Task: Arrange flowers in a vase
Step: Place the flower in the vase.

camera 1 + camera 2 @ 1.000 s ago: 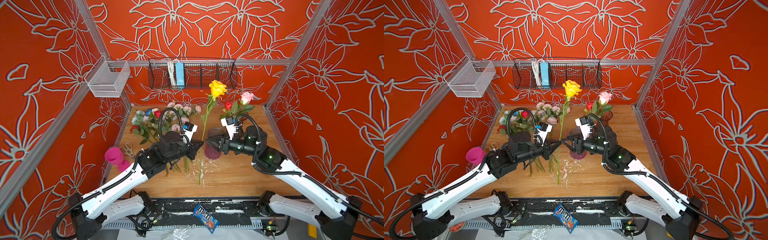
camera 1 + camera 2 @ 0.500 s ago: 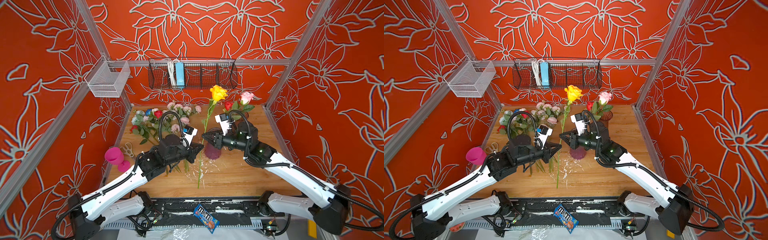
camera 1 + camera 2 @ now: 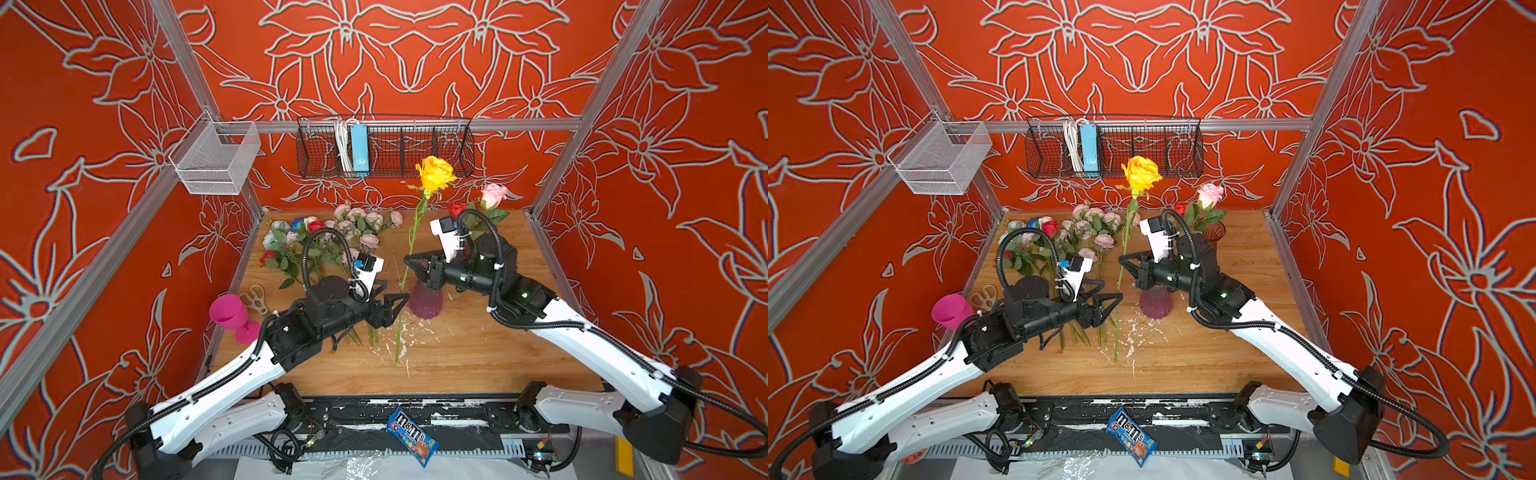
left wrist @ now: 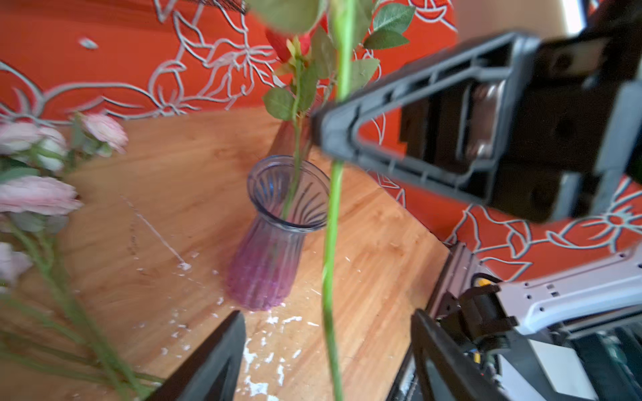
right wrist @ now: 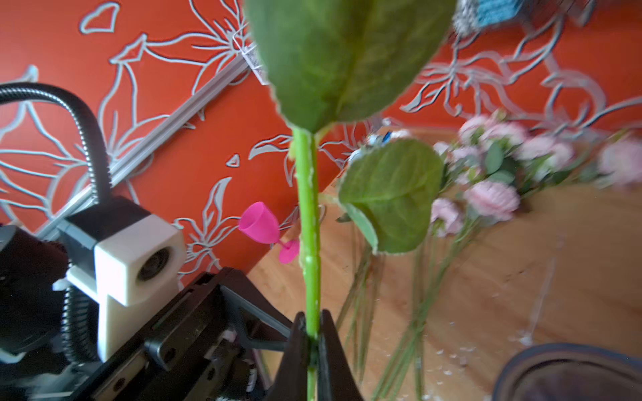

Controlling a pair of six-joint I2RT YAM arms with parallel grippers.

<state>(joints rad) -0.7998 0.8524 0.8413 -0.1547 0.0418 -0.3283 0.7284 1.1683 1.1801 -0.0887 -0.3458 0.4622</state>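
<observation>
Both arms reach inward over the middle of the table (image 3: 478, 361), forearms nearly level. The right gripper (image 5: 312, 333) pinches the stem of the yellow rose (image 3: 434, 172) and holds it almost upright. The left gripper (image 3: 397, 293) is spread lower down, a finger on either side of the stem with gaps between. The stem hangs just beside the vase (image 3: 424, 301), on the side facing the loose flowers (image 3: 332, 241) near the back-left corner. The board along the front edge has a packet of M&M's on it. Whether the stem's foot touches the table is unclear.

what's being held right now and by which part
The right gripper pinches the yellow rose mid-stem, below its leaves. The left gripper is open, holding nothing.
</observation>
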